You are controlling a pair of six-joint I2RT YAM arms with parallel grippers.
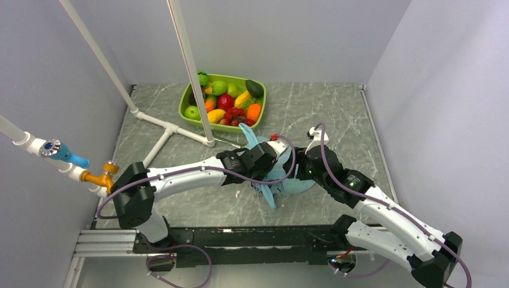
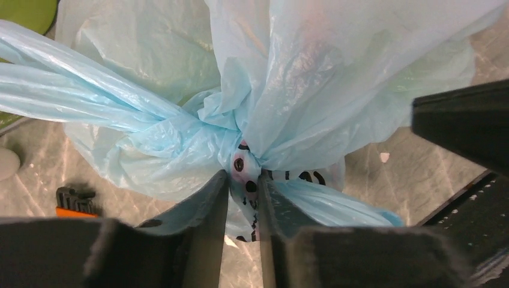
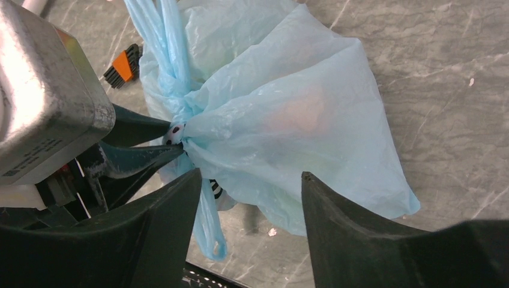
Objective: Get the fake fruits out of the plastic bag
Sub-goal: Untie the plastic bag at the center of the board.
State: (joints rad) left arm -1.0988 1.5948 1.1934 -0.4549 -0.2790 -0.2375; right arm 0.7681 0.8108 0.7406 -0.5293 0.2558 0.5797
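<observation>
Left wrist: left gripper [image 2: 243,187] jaws narrow, pinching the gathered neck of the plastic bag [image 2: 312,78]. Film thin, crinkly, pale blue, dark print at the pinch.
Right wrist only: peach-toned fake fruit [image 3: 297,114] blurred through the film. Right gripper [image 3: 249,180] jaws wide, bag just ahead of the tips.

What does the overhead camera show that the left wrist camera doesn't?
Only overhead: the pile of fruit in the green tray, beyond the bag. Only left wrist: the left gripper pinching the bag's bunched neck, where dark print shows. Both: the blue bag lying on the grey marble table.
</observation>
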